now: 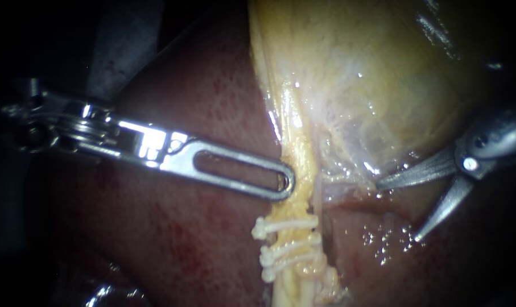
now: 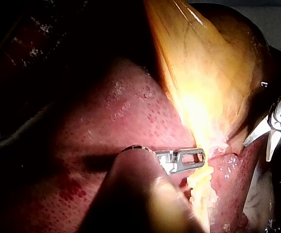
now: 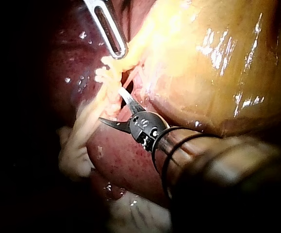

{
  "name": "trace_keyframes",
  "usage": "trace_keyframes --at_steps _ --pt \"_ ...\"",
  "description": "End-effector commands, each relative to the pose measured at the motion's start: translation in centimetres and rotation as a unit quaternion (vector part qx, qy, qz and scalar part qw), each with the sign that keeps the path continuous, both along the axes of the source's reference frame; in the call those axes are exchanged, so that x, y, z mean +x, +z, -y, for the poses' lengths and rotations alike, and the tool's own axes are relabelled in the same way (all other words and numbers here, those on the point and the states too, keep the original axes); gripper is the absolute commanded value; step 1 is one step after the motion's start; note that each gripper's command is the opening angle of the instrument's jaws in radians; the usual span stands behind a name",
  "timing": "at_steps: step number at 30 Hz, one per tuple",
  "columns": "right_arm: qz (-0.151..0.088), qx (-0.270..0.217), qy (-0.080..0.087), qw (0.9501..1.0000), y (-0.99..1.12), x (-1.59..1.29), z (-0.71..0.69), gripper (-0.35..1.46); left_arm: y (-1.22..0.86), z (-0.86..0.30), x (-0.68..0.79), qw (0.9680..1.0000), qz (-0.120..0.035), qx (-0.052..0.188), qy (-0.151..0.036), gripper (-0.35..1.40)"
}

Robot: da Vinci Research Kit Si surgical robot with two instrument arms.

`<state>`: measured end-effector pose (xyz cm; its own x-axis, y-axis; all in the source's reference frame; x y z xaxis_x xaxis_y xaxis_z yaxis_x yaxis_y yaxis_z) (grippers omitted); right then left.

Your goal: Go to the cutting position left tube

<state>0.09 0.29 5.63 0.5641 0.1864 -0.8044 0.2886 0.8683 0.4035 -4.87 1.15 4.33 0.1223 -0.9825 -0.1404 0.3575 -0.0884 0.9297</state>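
A pale yellow tube (image 1: 296,153) runs down from the gallbladder (image 1: 383,74) and carries three white clips (image 1: 286,225) low on it. My left instrument (image 1: 286,183) reaches in with slotted jaws lying together, their tips gripping the tube's left edge just above the clips. My right instrument (image 1: 400,211) has two pointed blades standing open, tips apart from the tube, to its right over wet tissue. In the right wrist view the open blades (image 3: 110,105) sit beside the clipped tube (image 3: 112,73), one tip close to it. The left wrist view shows the left jaws (image 2: 191,159) at the tube.
Dark red liver (image 1: 201,102) lies to the left of and under the tube. A thin reddish strand (image 1: 319,213) runs just right of the clipped tube. Glistening membrane (image 1: 349,142) spans between the tube and the gallbladder.
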Motion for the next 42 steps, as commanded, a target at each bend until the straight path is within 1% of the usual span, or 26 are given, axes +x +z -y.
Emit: trace_keyframes --at_steps 1,4,8,12,17,19,21,25,26,27,30,33,35,37,39,40,41,42 --pt "0.0 0.0 0.0 1.0 0.0 0.0 0.0 1.43 0.0 0.0 0.0 1.0 0.0 0.0 0.0 -0.35" --pt "0.0 0.0 0.0 1.0 0.0 0.01 0.01 1.43 -0.02 -0.01 0.03 1.0 0.001 0.001 0.001 -0.35" --pt "0.0 -0.001 0.0 1.0 0.01 0.02 0.02 1.43 -0.09 -0.04 0.08 1.0 0.004 0.004 0.004 -0.35" --pt "-0.001 -0.003 -0.001 1.0 0.01 0.04 0.04 1.43 -0.16 -0.05 0.14 1.0 0.006 0.005 0.005 -0.35" --pt "0.008 0.012 0.011 0.9998 0.01 0.09 0.06 1.41 -0.29 -0.07 0.25 0.9999 0.011 0.008 0.005 -0.35" --pt "0.02 0.035 0.026 0.9988 0.0 0.12 0.07 1.4 -0.37 -0.1 0.29 0.9999 0.012 0.009 0.003 -0.35" --pt "0.03 0.053 0.038 0.9974 -0.01 0.15 0.09 1.38 -0.46 -0.15 0.33 0.9999 0.013 0.011 -0.001 -0.35" --pt "0.05 0.089 0.063 0.9928 0.0 0.23 0.12 1.38 -0.61 -0.22 0.38 0.9998 0.015 0.013 -0.009 -0.35" --pt "0.056 0.101 0.071 0.9909 0.0 0.25 0.12 1.38 -0.64 -0.23 0.39 0.9998 0.015 0.013 -0.01 -0.35" --pt "0.064 0.116 0.081 0.9878 0.01 0.28 0.13 1.38 -0.67 -0.24 0.4 0.9997 0.016 0.013 -0.012 -0.35" --pt "0.071 0.129 0.091 0.9848 0.03 0.35 0.15 1.35 -0.7 -0.24 0.4 0.9997 0.016 0.014 -0.014 -0.35" --pt "0.082 0.147 0.107 0.9799 0.07 0.43 0.19 1.33 -0.68 -0.24 0.39 0.9997 0.016 0.013 -0.014 -0.35" --pt "0.086 0.157 0.112 0.9775 0.09 0.47 0.22 1.3 -0.67 -0.24 0.4 0.9997 0.016 0.013 -0.014 -0.35" --pt "0.094 0.165 0.113 0.9753 0.13 0.51 0.26 1.28 -0.66 -0.25 0.4 0.9997 0.016 0.013 -0.014 -0.35" --pt "0.102 0.169 0.109 0.9744 0.16 0.52 0.3 1.25 -0.64 -0.25 0.4 0.9997 0.016 0.012 -0.014 -0.35" --pt "0.11 0.174 0.107 0.9726 0.19 0.53 0.33 1.21 -0.63 -0.25 0.4 0.9997 0.016 0.012 -0.014 -0.35" --pt "0.115 0.177 0.103 0.9721 0.21 0.54 0.36 1.19 -0.63 -0.25 0.4 0.9997 0.016 0.012 -0.014 -0.35" --pt "0.121 0.179 0.103 0.9709 0.23 0.54 0.38 1.18 -0.62 -0.24 0.41 0.9997 0.015 0.012 -0.014 -0.35"
